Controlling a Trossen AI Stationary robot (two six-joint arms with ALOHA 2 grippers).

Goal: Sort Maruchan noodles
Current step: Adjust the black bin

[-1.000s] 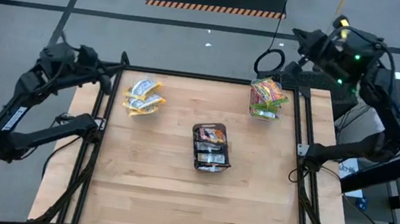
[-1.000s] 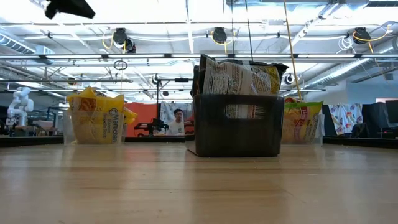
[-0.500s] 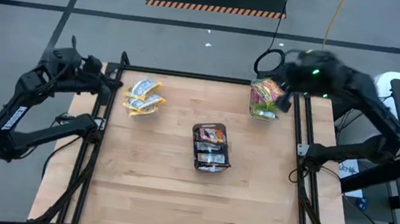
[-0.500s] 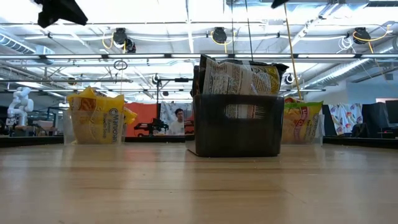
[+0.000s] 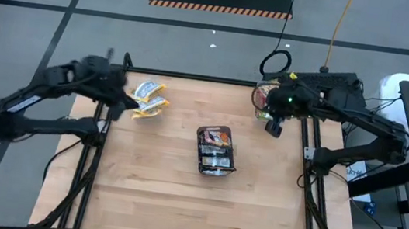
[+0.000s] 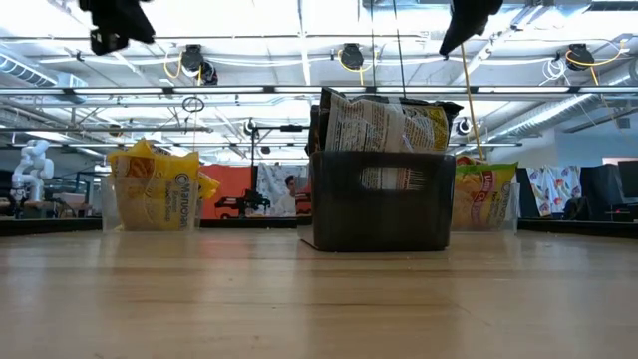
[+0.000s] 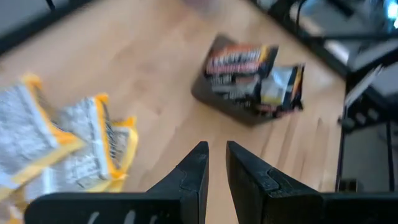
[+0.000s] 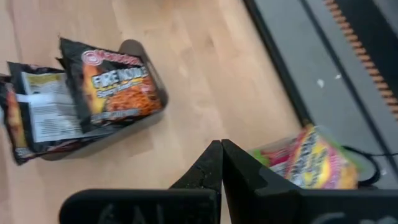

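The left gripper [image 5: 118,101] hangs above the table's left edge with its two dark fingers [image 7: 193,171] set a narrow slit apart and nothing between them. Just beside it, toward the table's middle, sit the flat yellow-edged plastic ramen packets [image 5: 148,98], which the low view shows standing bunched in a clear plastic tub [image 6: 152,189]. Farther ahead of this gripper, near the table's centre, is the dark grey rectangular tray [image 5: 215,152] holding the dark brown and red-orange packets [image 7: 245,78], some standing above its rim.

The right gripper [image 5: 274,125] hovers over the table's far right corner with its fingers [image 8: 211,163] pressed fully together and empty. The green-edged, orange-pink packets [image 8: 314,163] lie almost beneath it in their own clear tub, mostly hidden by the arm in the high view. The dark tray lies well apart from this gripper, across bare wood.

All packets appear to sit in containers by colour, so the sorting looks largely done. Judging by their look, the packets are light, with thin crinkly film that is slick and yields under pressure, while the noodle block inside is stiff but brittle. A hold across a packet's upper edge or narrow side, where it stands proud of its container, seems safest; squeezing hard on the flat face risks cracking the noodles.
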